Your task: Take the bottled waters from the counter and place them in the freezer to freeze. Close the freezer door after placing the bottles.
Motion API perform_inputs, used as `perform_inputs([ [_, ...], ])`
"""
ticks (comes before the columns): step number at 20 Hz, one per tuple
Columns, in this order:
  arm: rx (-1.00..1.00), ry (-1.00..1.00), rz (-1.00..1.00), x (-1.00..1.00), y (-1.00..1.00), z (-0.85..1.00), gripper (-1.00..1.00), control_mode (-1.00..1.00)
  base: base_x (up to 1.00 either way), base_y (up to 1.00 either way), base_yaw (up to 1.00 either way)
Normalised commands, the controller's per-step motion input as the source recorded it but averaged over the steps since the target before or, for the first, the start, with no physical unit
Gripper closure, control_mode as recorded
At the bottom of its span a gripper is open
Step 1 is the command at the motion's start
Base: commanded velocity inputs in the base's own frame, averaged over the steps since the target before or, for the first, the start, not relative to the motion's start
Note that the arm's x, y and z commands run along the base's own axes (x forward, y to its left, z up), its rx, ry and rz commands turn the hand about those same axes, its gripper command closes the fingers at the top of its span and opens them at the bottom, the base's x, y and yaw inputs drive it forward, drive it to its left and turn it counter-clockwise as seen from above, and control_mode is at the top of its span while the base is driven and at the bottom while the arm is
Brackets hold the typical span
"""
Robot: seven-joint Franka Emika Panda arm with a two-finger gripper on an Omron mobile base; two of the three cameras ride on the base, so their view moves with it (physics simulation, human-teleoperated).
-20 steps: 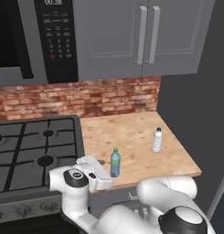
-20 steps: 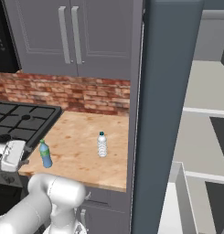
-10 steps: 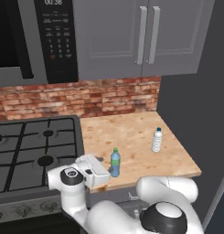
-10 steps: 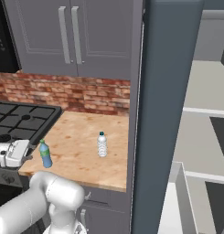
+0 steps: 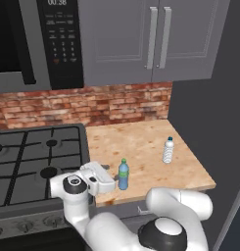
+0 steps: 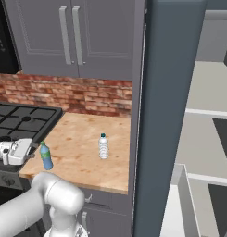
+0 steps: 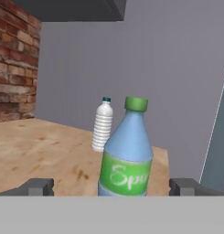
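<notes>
we see the freezer [image 6: 163, 115] as a tall slate-grey unit on the right of the right base view, its pale inner shelves showing past its edge; its top and bottom are cut off by the frame. a pale panel edge at the lower right of that view may belong to the freezer door, but we cannot tell for sure. beside the freezer lies the counter [image 5: 141, 147], a tan wood-grain top, with a black gas stove [image 5: 33, 157] on its other side and a red brick wall [image 5: 92, 105] behind. grey wall cabinets [image 5: 146, 39] hang above it, and a dark microwave [image 5: 38, 39] above the stove is cut off at the top and side.

the white arm [image 5: 141, 225] curls low in front of the counter and hides part of its front edge. our gripper [image 7: 111, 188] sits level with the counter's front, its fingers spread wide with both tips still short of the blue bottle [image 7: 126, 153], on its stove side, not touching it. that bottle stands upright near the front edge, long axis vertical, green cap up; its base is hidden in the hand view. the clear bottle [image 5: 168, 150] also stands upright, blue cap up, farther back and nearer the freezer, well apart from the blue one.
</notes>
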Motion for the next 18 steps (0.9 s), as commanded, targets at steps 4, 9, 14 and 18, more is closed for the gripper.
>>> perform_inputs([
  [4, 0.0, 0.0, 0.0, -0.03, -0.01, 0.0, -1.0, -1.0, 0.0, 0.0, 0.0],
  [9, 0.0, 0.0, 0.0, -0.05, -0.15, 0.0, -1.0, -1.0, 0.0, 0.0, 0.0],
  [14, 0.0, 0.01, 0.0, 0.0, -0.28, 0.0, -1.0, -1.0, 0.0, 0.0, 0.0],
  [18, 0.0, 0.01, 0.0, 0.0, -0.26, 0.0, -1.0, -1.0, 0.0, 0.0, 0.0],
])
